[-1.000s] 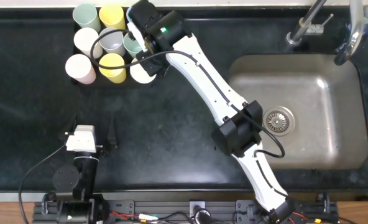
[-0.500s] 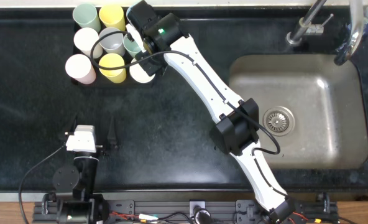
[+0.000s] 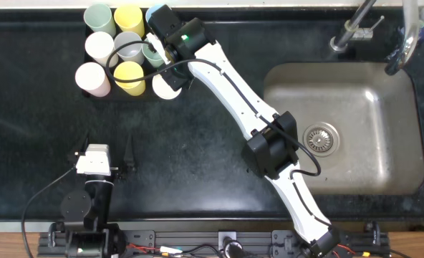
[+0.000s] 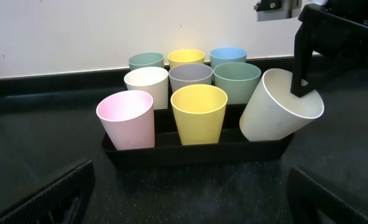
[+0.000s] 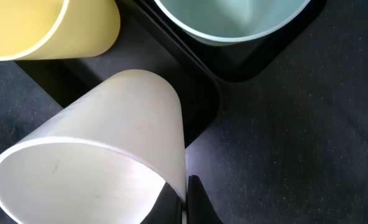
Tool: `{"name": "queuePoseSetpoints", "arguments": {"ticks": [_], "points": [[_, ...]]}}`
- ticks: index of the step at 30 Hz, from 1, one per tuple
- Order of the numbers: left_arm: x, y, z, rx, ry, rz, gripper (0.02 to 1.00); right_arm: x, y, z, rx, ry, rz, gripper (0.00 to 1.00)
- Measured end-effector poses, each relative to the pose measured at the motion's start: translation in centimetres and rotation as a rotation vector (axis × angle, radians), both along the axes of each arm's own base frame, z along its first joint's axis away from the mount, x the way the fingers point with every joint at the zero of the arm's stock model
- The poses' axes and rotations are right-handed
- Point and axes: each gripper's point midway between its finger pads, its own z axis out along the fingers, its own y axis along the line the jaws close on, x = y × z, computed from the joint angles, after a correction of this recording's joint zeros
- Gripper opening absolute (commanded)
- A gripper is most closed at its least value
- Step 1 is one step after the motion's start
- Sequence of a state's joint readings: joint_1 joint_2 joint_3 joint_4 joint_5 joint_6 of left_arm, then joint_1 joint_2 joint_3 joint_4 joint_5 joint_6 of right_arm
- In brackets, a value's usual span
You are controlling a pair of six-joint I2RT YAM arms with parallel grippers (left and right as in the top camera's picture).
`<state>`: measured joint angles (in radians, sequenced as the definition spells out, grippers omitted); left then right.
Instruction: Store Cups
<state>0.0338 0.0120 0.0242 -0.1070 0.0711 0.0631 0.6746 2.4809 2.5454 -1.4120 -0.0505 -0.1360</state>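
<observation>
Seating the white cup (image 4: 277,111) in the tray's (image 4: 196,152) last free corner slot beside the yellow cup (image 4: 199,113), rim pinched in the right gripper (image 4: 300,84), leaning outward; next calls for tipping upright, pressing down, then releasing

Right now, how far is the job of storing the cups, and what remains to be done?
Done: eight cups stand upright in the black tray. In hand: the right gripper holds the ninth, a white cup, by its rim; it leans outward at the tray's one free corner. Left: to set it upright there and let go. The left gripper is open, away from the tray.
</observation>
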Motion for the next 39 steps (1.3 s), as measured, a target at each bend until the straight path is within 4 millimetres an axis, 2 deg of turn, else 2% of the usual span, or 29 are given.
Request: {"name": "queuePoseSetpoints", "arguments": {"ticks": [9,10,12,13,14,27,32,35,39], "points": [[0.0,0.0,0.0,0.0,0.0,0.0,1.0,0.0,-0.1,-0.6,-0.01,0.004,0.009,0.042],[0.0,0.0,0.0,0.0,0.0,0.0,1.0,0.0,-0.1,-0.7,-0.01,0.004,0.01,0.095],[0.0,0.0,0.0,0.0,0.0,0.0,1.0,0.0,0.0,-0.8,-0.008,0.003,0.008,0.467],[0.0,0.0,0.0,0.0,0.0,0.0,1.0,0.0,0.0,-0.8,-0.009,0.003,0.012,0.781],[0.0,0.0,0.0,0.0,0.0,0.0,1.0,0.1,0.0,-0.8,-0.009,0.001,0.013,1.0],[0.0,0.0,0.0,0.0,0.0,0.0,1.0,0.3,0.0,-0.7,-0.01,-0.013,0.017,0.998],[0.0,0.0,0.0,0.0,0.0,0.0,0.998,1.2,-0.7,-0.5,-0.035,-0.046,-0.01,0.996],[0.0,0.0,0.0,0.0,0.0,0.0,1.0,2.5,-1.3,0.8,-0.015,-0.078,-0.064,0.998],[0.0,0.0,0.0,0.0,0.0,0.0,0.998,4.8,-2.6,4.5,0.055,-0.151,-0.169,0.996]]}}
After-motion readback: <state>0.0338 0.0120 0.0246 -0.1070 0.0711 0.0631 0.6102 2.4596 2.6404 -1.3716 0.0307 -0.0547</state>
